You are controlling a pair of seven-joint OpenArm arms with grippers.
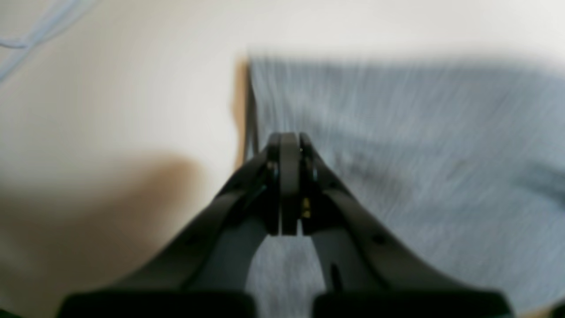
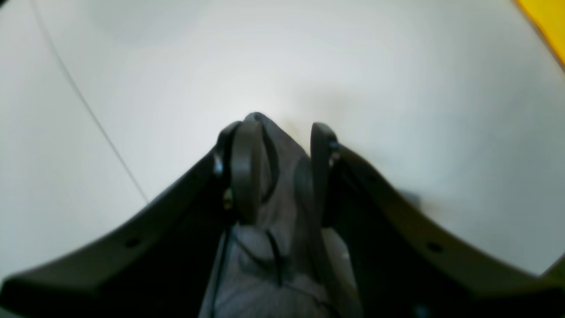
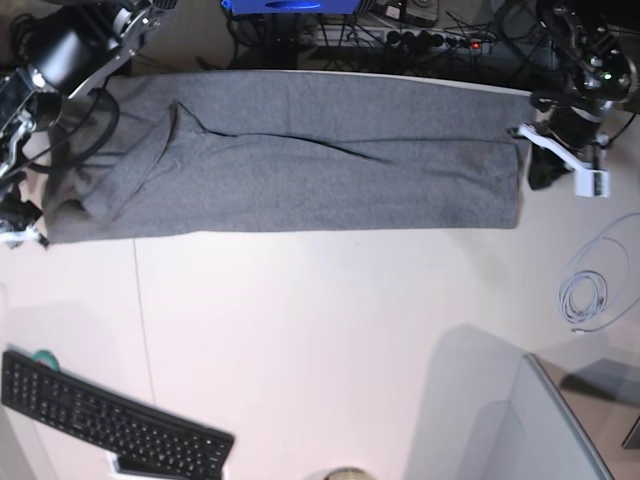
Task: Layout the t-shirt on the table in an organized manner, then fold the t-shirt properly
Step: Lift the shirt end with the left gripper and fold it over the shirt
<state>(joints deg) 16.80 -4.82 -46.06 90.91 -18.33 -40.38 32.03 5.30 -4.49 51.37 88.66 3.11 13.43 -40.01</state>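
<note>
Fabric of the plain heather-grey knit t-shirt [image 2: 282, 247] filled the gap between the black curved fingers [image 2: 245, 172] of the right tool [image 2: 282, 170] in the right wrist view; the fingers stood parted, one beside the cloth and the other just clear of it, so the grasp looked released, though a bunched fold lay between them. Beyond that tool's tips stretched the smooth white counter [image 2: 375, 79], with a thin dark seam line [image 2: 88, 110] off to its left and a yellow corner [image 2: 547, 22] far to its upper right.

Under the left tool [image 1: 289, 145], in the left wrist view, the same grey cloth [image 1: 419, 154] spread to its right and ahead, and its straight edge ran just left of the tips. That tool's fingers were clenched together; the blur hid whether any cloth was pinched.

In the base view the shirt [image 3: 320, 150] lay drawn out in a long band along the far edge of the counter [image 3: 330, 330], between the left tool [image 3: 535, 165] at one end and the right tool [image 3: 20, 225] at the other. Well apart from both, near the front edge, lay a flat black keyboard [image 3: 110, 420], and a coiled pale cable [image 3: 585, 295] sat in front of the left tool.
</note>
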